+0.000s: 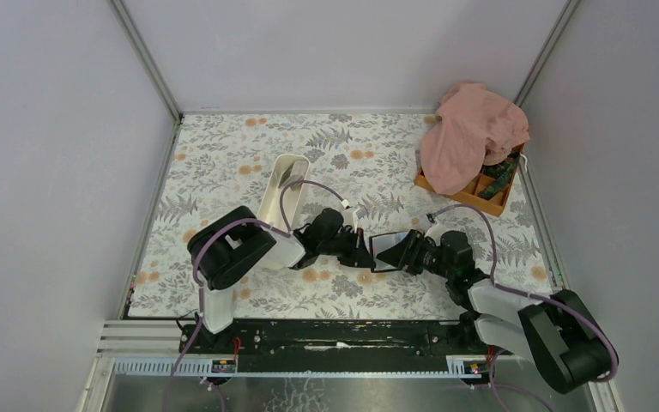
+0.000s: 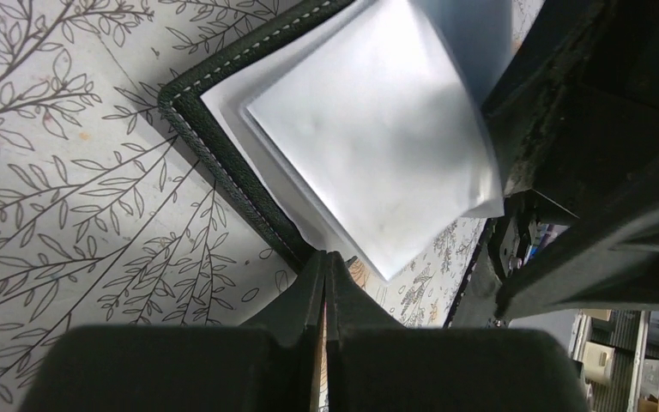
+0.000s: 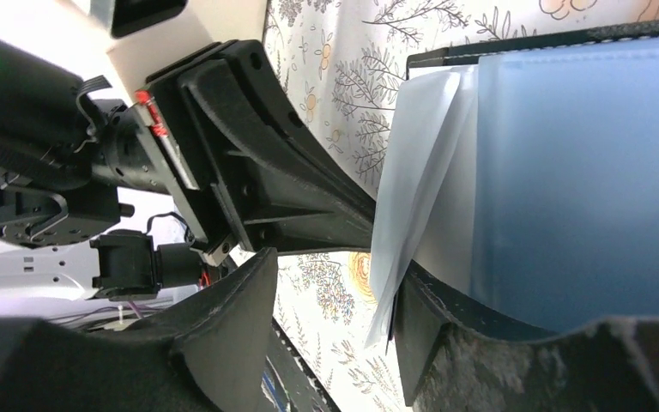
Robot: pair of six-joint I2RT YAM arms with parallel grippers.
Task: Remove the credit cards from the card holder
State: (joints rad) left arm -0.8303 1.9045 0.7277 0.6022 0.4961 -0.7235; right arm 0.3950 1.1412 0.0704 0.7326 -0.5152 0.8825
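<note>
The card holder (image 1: pixel 389 250) lies open on the floral tablecloth (image 1: pixel 223 163), a little toward 5 o'clock from the table's middle, between the two grippers. Its black stitched edge frames glossy bluish-grey plastic sleeves (image 2: pixel 369 137), which fan up loosely from the cover.

At its 9 o'clock the left gripper (image 1: pixel 363 249) has its fingers pressed tight together, pinching the holder's edge. At its 3 o'clock the right gripper (image 1: pixel 410 251) has its fingers spread apart. They straddle the holder's near edge, with one finger against a loose plastic sleeve and a gap beside the other.

A long white tray (image 1: pixel 275 202) lies toward 10 o'clock from the holder. Well apart at 2 o'clock, an orange compartment box (image 1: pixel 491 202) sits half under a pink cloth (image 1: pixel 472 133).
</note>
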